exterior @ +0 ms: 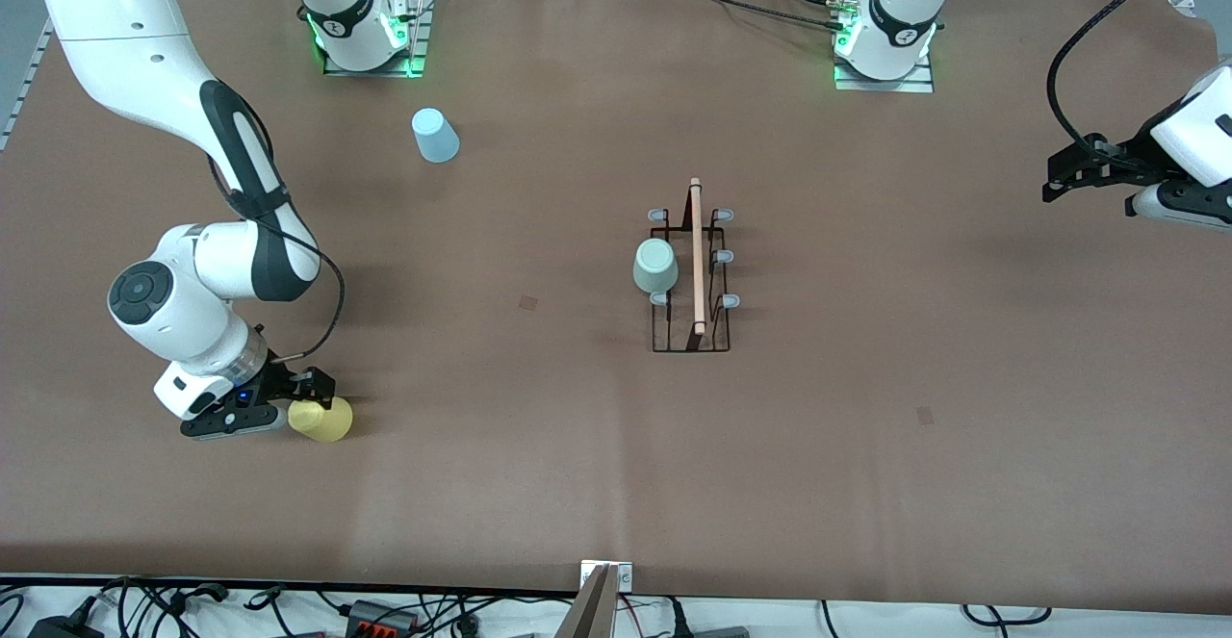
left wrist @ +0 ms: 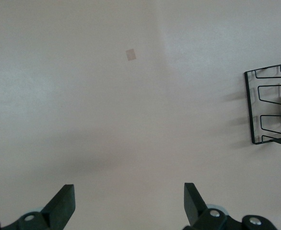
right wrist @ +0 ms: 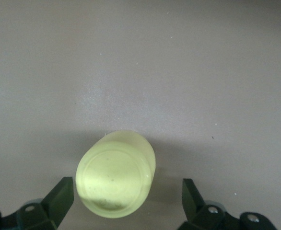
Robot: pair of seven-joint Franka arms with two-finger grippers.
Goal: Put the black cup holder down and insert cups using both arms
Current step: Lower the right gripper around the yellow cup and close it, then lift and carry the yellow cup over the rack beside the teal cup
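The black cup holder [exterior: 689, 342] with its wooden rod handle [exterior: 696, 253] stands mid-table; its end shows in the left wrist view [left wrist: 255, 110]. A pale green cup [exterior: 654, 266] sits upside down on one of its pegs, on the side toward the right arm's end. The yellow cup [exterior: 325, 419] is on the table near the front at the right arm's end, its base toward my right gripper [exterior: 289, 405]. That gripper is open, its fingers either side of the cup [right wrist: 116, 175] without touching it. The light blue cup [exterior: 435, 135] stands upside down near the right arm's base. My left gripper [exterior: 1057, 178] is open and empty, over the left arm's end of the table.
A brown cover [exterior: 866, 446] spans the table, with small darker patches [exterior: 528, 302] on it. A camera mount [exterior: 602, 599] and cables sit at the front edge. The arm bases [exterior: 366, 32] stand along the back edge.
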